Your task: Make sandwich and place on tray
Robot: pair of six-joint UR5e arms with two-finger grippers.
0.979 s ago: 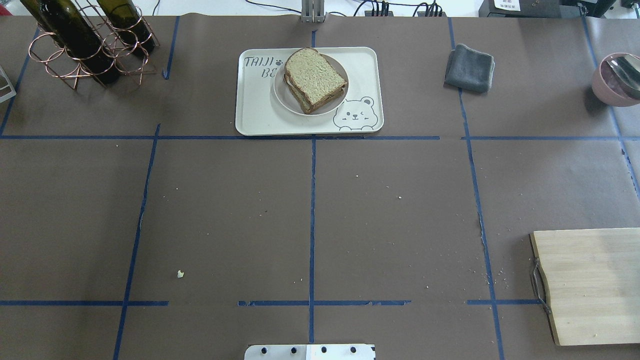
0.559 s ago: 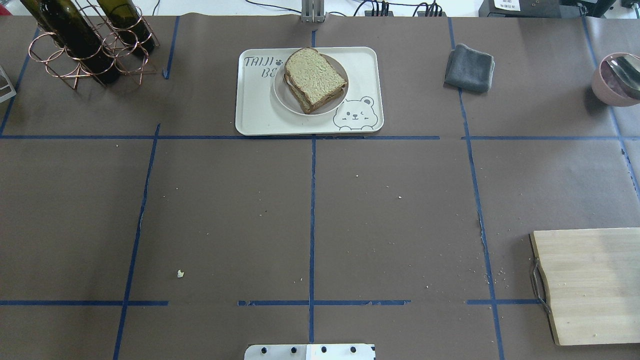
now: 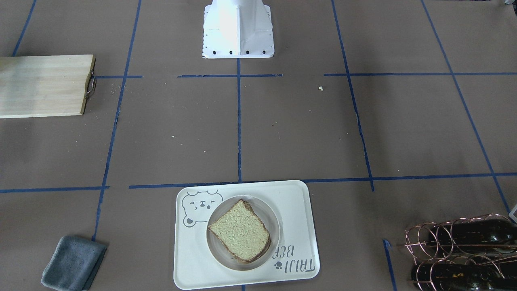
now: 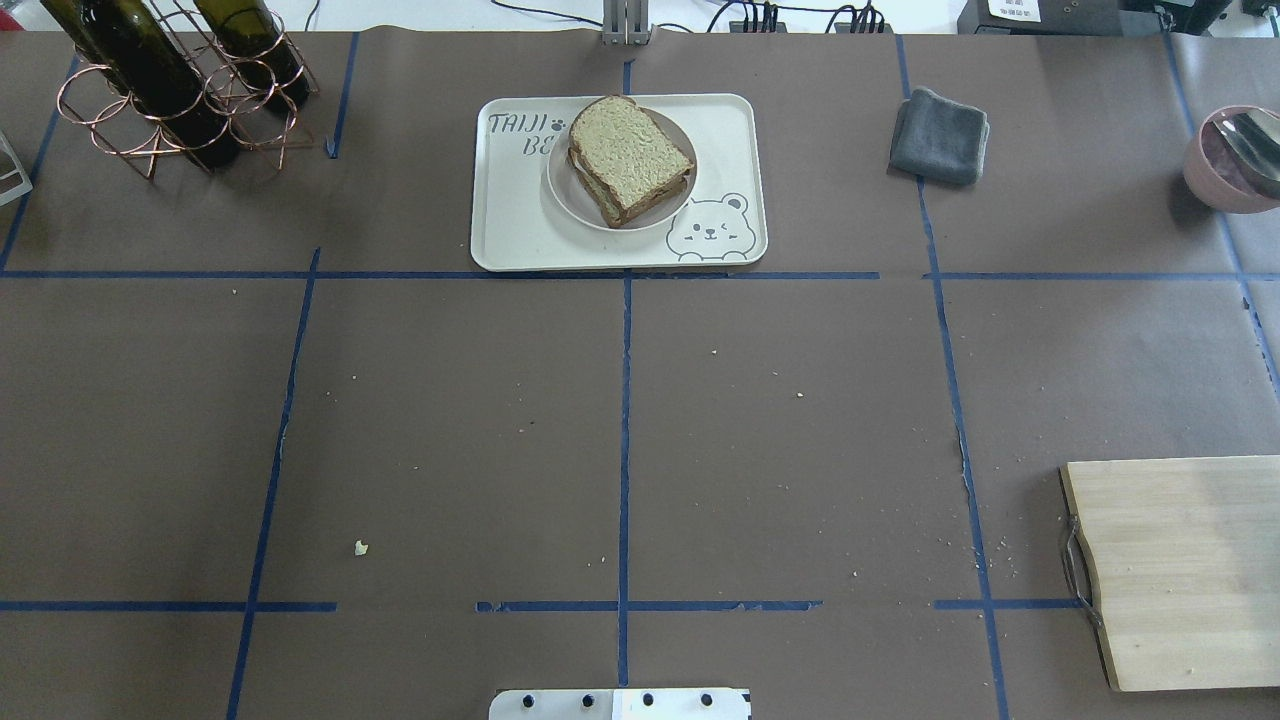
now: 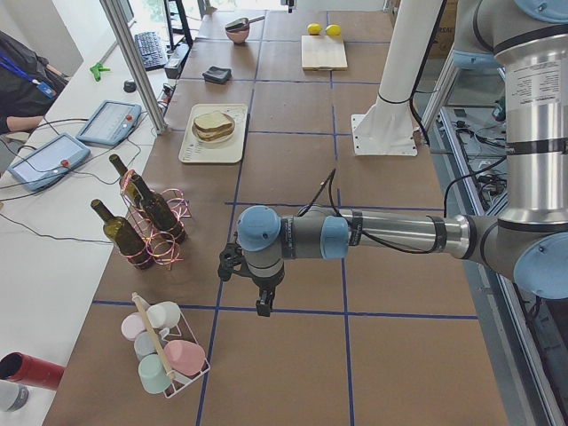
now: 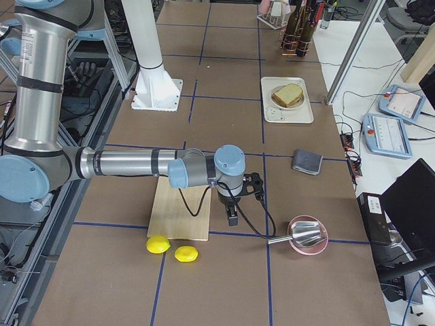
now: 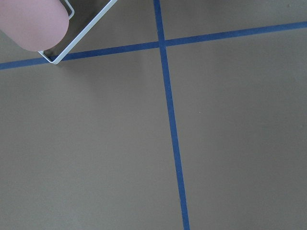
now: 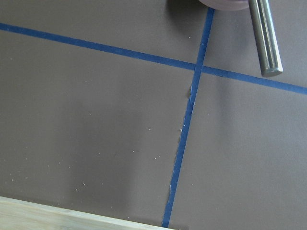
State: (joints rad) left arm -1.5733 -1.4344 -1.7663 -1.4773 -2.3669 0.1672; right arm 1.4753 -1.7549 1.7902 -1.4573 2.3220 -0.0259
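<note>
The sandwich [image 4: 630, 158], tan bread slices with dark crusts stacked, lies on a round white dish [image 4: 562, 195] on the cream tray [image 4: 510, 225] with the bear drawing, at the table's far middle. It also shows in the front-facing view [image 3: 240, 232]. The egg is hidden between the slices. My left gripper [image 5: 264, 306] hangs over bare table near the bottle rack, far from the tray. My right gripper [image 6: 232, 217] hangs beside the cutting board near the pink bowl. I cannot tell whether either gripper is open or shut. Neither holds anything that I can see.
A wooden cutting board [image 4: 1180, 570] lies at the near right. A grey cloth [image 4: 940, 135] and a pink bowl with a metal scoop [image 4: 1235, 160] are at the far right. A copper bottle rack [image 4: 170, 90] stands far left. Two lemons [image 6: 158, 244] lie to the right of the board. A rack of cups [image 5: 164, 351] stands at the left end.
</note>
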